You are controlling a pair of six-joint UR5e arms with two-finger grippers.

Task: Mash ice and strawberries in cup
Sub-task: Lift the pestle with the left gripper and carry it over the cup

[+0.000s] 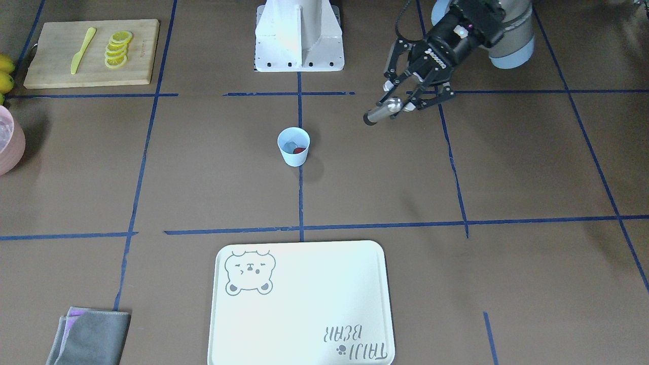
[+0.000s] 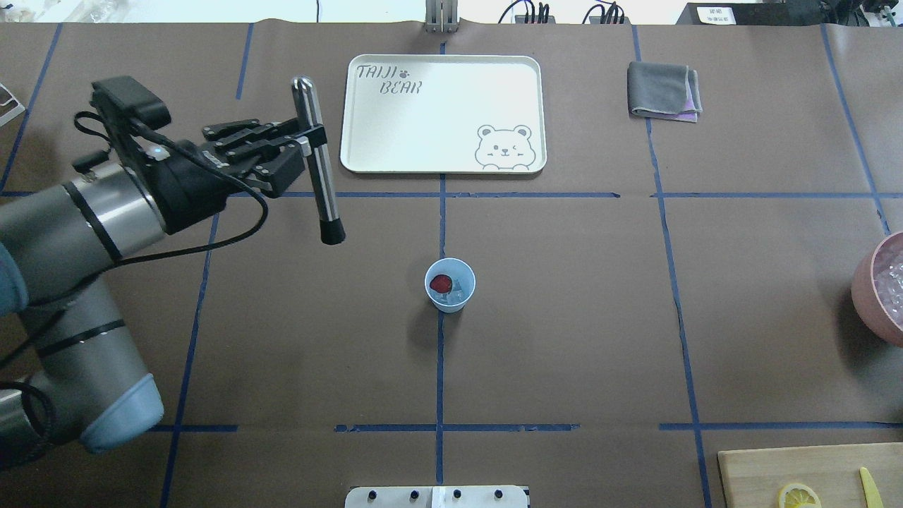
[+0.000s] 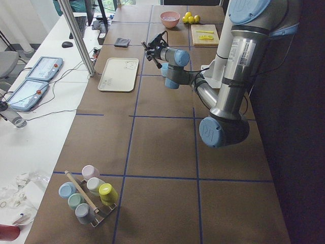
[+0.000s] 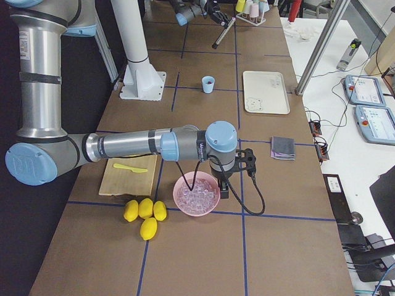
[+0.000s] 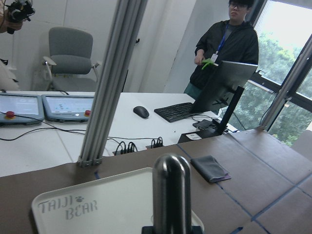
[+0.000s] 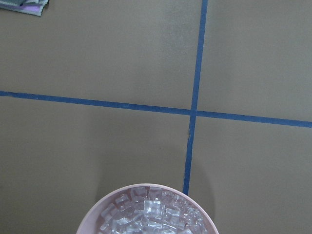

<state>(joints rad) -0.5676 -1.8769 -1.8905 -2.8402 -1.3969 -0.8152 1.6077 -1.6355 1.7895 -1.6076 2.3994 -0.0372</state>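
Note:
The pale blue cup (image 2: 450, 284) stands upright at the table's middle, on the blue tape line. Inside it lie one red strawberry (image 2: 441, 283) and a few clear ice cubes (image 2: 459, 291). My left gripper (image 2: 307, 143) is shut on a metal rod with a dark tip (image 2: 319, 173), held above the table and well apart from the cup, to its left and further back. In the front-facing view the rod's dark end (image 1: 371, 119) points toward the cup (image 1: 293, 147). My right gripper (image 4: 227, 187) hangs over a pink bowl of ice (image 4: 196, 194); it is wide open.
A white bear tray (image 2: 443, 113) lies beyond the cup, a folded grey cloth (image 2: 664, 90) to its right. A wooden board (image 1: 91, 53) carries lemon slices (image 1: 117, 49) and a yellow knife (image 1: 82, 49). Whole lemons (image 4: 143, 213) sit near the pink bowl (image 2: 882, 289).

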